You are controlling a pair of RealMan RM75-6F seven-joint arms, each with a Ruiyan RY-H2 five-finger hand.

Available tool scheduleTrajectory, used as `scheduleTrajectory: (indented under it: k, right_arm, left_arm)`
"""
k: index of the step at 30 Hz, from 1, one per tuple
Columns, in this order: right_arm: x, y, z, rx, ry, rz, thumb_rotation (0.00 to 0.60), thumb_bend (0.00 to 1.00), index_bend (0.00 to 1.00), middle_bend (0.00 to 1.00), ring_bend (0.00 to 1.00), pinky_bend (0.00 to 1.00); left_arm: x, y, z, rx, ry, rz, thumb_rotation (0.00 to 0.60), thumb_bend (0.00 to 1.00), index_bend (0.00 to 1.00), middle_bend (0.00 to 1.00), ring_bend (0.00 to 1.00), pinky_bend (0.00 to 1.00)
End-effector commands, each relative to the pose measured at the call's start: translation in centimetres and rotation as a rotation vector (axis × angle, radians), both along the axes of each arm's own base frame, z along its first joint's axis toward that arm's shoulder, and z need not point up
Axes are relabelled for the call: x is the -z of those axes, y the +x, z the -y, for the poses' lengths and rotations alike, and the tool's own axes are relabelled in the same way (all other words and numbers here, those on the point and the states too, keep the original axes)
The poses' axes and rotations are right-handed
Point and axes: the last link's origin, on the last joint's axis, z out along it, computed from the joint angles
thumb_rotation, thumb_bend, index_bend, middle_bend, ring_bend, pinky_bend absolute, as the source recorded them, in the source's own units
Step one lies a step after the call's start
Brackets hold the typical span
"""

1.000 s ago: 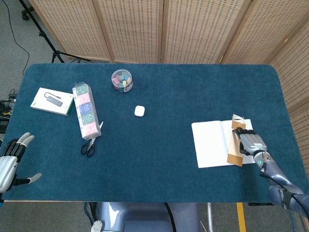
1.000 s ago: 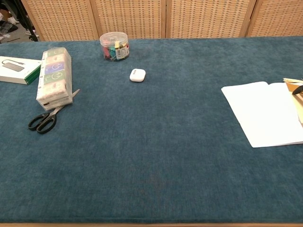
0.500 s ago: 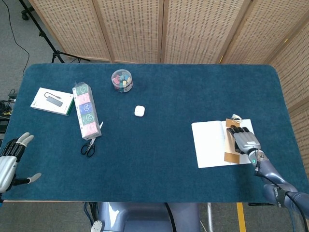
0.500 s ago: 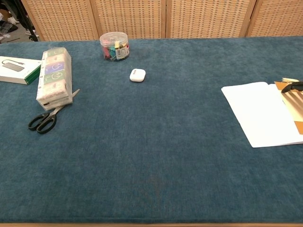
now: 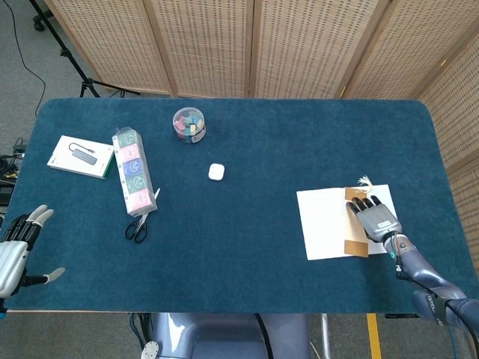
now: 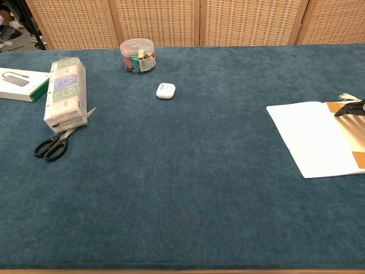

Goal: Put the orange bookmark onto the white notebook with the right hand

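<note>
The white notebook (image 5: 325, 223) lies on the blue table at the right, near the front edge. The orange bookmark (image 5: 353, 236) lies flat along the notebook's right part, its pale tassel (image 5: 365, 182) pointing to the far side. My right hand (image 5: 376, 215) lies over the bookmark's right edge with its fingers spread and holds the bookmark. In the chest view the notebook (image 6: 308, 137) and bookmark (image 6: 349, 136) show at the right border, with only the right hand's dark fingertips (image 6: 349, 109) in frame. My left hand (image 5: 15, 250) hangs open off the table's front left corner.
At the left lie black scissors (image 5: 138, 224), a wrapped stack of coloured packs (image 5: 132, 169) and a white product box (image 5: 81, 156). A clear jar of clips (image 5: 189, 123) and a small white case (image 5: 216, 172) sit further back, in the middle.
The right hand still holds the bookmark; it went from tilted in the grip to flat on the notebook. The hand's fingers spread and it drew slightly back. The left hand stayed put.
</note>
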Motion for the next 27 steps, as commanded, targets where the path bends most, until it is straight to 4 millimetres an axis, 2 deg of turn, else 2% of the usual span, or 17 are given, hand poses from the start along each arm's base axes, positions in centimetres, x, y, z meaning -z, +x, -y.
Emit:
scheduleTrajectory:
  k: [1, 17, 27]
  right_arm:
    - [-0.39, -0.22, 0.03, -0.046, 0.021, -0.062, 0.600, 1.00, 0.01, 0.01, 0.00, 0.00]
    - [-1.05, -1.17, -0.25, -0.124, 0.067, -0.183, 0.600, 1.00, 0.01, 0.01, 0.00, 0.00]
    - [-1.04, -0.65, -0.34, -0.207, 0.092, -0.226, 0.600, 1.00, 0.02, 0.02, 0.00, 0.00]
  left_arm:
    - [0.12, 0.03, -0.03, 0.000, -0.002, -0.004, 0.600, 0.00, 0.00, 0.00, 0.00, 0.00]
    - [0.85, 0.33, -0.16, -0.002, -0.016, -0.022, 0.600, 0.00, 0.00, 0.00, 0.00, 0.00]
    - [1.00, 0.40, -0.17, -0.001, -0.019, -0.025, 0.600, 0.00, 0.00, 0.00, 0.00, 0.00]
